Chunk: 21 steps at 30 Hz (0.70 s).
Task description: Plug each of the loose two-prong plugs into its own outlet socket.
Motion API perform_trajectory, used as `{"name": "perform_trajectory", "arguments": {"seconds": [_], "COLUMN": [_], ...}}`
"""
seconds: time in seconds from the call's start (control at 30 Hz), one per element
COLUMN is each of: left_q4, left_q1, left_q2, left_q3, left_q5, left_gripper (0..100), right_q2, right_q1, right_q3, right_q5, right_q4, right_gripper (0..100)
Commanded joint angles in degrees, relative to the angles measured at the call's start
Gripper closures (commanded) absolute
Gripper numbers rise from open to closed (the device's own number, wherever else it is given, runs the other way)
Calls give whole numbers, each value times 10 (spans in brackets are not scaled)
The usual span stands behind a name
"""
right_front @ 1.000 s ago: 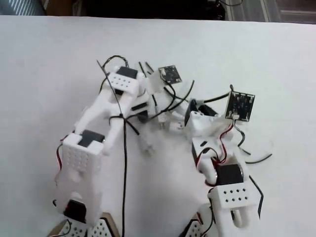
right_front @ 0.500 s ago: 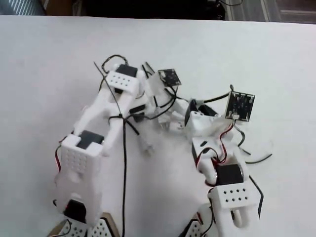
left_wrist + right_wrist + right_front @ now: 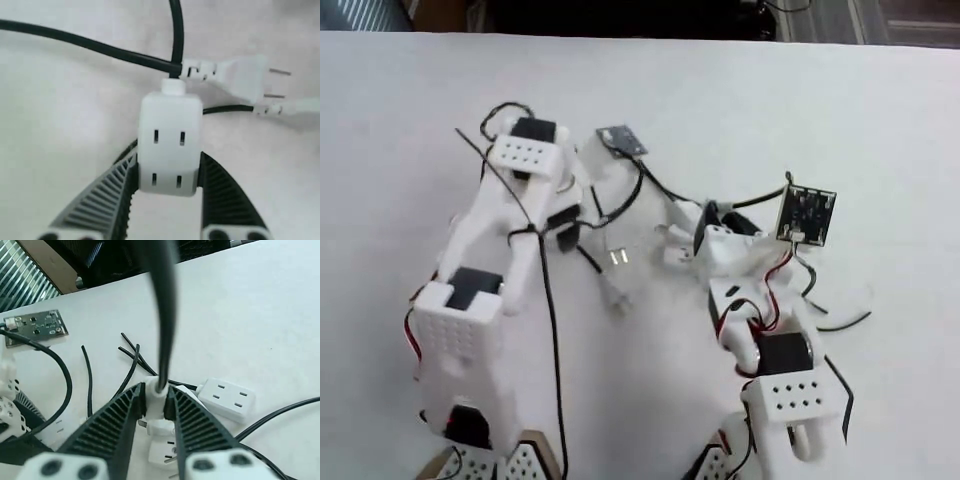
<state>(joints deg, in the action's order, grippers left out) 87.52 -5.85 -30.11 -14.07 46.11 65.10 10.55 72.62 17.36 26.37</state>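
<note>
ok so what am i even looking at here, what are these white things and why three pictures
Two small white robot arms sit side by side at a white table. The high view looks down on both: the left arm and the right arm. The other two pictures come from a camera on each arm's wrist, looking along its pincer. The left pincer is clamped on a white outlet block; a loose plug with two prongs lies on the table just beyond it. The right pincer is shut on a white plug with a black cord, and a second outlet block lies on the table nearby.
</note>
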Motion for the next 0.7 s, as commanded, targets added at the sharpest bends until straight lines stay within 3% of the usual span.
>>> {"name": "perform_trajectory", "arguments": {"seconds": [0.0,0.27,0.4,0.5,0.67], "left_q4": [-10,-200,-279,-307,-302], "left_q1": [11,14,14,18,54], "left_q2": [75,244,314,347,396], "left_q3": [60,346,455,494,498], "left_q5": [-5,-34,-50,-93,-98], "left_gripper": [977,970,824,723,710], "right_q2": [4,4,4,4,4], "right_q1": [-4,9,15,14,14], "right_q3": [-4,-4,-4,-4,-4], "right_q5": [-2,-2,-3,-3,-6], "right_q4": [-9,-8,-7,-7,-7], "right_gripper": [981,981,981,981,979]}}
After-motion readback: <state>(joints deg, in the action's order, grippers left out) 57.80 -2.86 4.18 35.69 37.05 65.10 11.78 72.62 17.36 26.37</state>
